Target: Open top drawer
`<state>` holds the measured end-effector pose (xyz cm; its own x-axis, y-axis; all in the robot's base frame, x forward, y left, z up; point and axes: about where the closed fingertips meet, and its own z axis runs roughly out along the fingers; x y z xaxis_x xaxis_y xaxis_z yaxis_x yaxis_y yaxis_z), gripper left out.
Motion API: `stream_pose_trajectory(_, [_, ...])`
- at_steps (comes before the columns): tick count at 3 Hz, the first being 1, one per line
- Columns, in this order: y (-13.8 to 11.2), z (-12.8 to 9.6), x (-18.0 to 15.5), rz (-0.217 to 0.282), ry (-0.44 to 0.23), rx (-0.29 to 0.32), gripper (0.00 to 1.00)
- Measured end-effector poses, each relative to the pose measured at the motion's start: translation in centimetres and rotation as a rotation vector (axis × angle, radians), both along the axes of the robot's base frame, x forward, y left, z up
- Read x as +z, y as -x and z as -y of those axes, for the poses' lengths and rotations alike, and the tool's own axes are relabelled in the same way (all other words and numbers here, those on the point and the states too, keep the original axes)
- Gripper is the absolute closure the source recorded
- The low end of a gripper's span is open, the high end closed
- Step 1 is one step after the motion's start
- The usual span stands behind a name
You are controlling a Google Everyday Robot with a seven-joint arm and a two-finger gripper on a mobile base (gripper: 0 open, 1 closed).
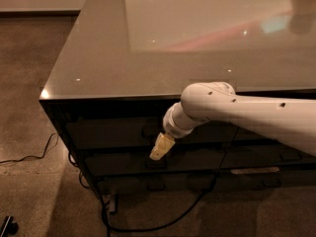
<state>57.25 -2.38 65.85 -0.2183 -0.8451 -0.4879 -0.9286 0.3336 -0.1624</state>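
Observation:
The top drawer (106, 132) is the dark brown front just under the counter edge, and it looks closed. A small handle (148, 131) shows faintly on it, just left of the wrist. My white arm (247, 112) reaches in from the right across the cabinet front. The gripper (160, 148), pale yellow, points down and left in front of the drawers. Its tip hangs below the top drawer's handle, in front of the upper part of the second drawer front (123, 163).
A glossy grey countertop (163, 43) with bright reflections covers the cabinet. A third dark front (148, 184) sits lowest. A black cable (163, 221) loops on the speckled floor under the cabinet, and another cable (29, 157) runs off to the left.

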Motion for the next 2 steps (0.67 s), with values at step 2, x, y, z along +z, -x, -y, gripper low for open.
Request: stream_pose_trajectory(2, [0.34, -0.54, -2.19, -0.044, 0.020, 0.031, 0.18])
